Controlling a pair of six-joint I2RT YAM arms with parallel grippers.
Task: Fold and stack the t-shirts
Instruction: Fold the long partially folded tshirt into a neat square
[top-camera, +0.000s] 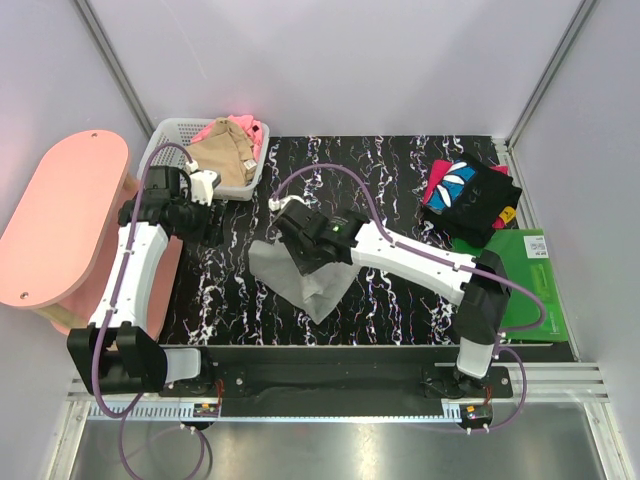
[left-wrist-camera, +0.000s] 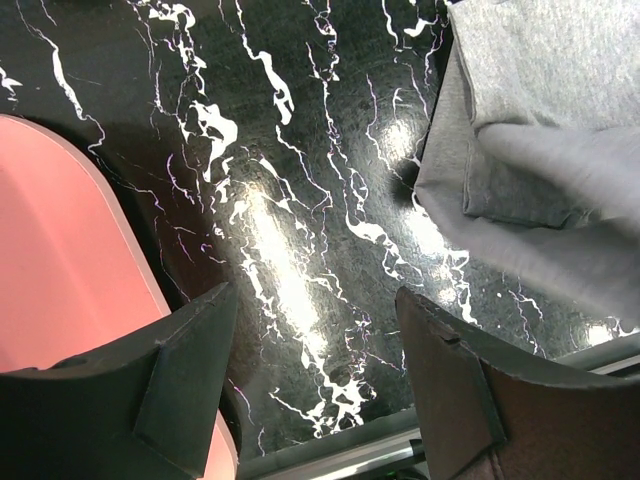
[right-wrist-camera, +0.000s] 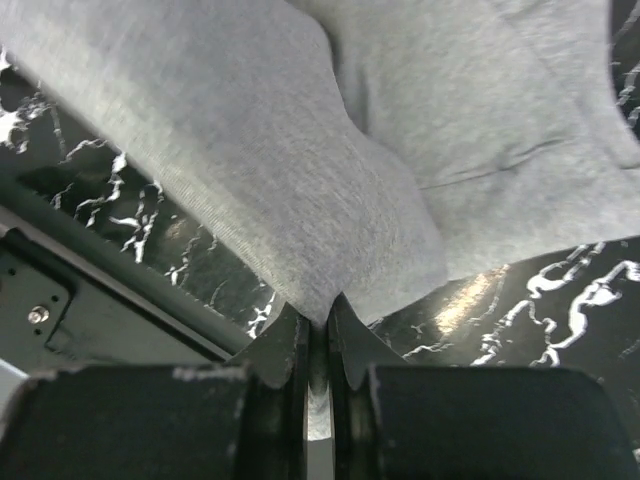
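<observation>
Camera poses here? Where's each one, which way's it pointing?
Top external: above and behind the robot, looking down on the table; left arm and right arm in full, grey t-shirt mid-table.
Left wrist: faces down at bare table beside the pink stool; open left claw at the bottom.
Right wrist: low, facing along the right claw, shut on the grey t-shirt.
Shared: all three show the grey t-shirt.

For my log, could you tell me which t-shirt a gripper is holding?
The light-grey t-shirt, pinched by the right gripper mid-table; the tan one and the pink one lie in the basket, the black one far right.
</observation>
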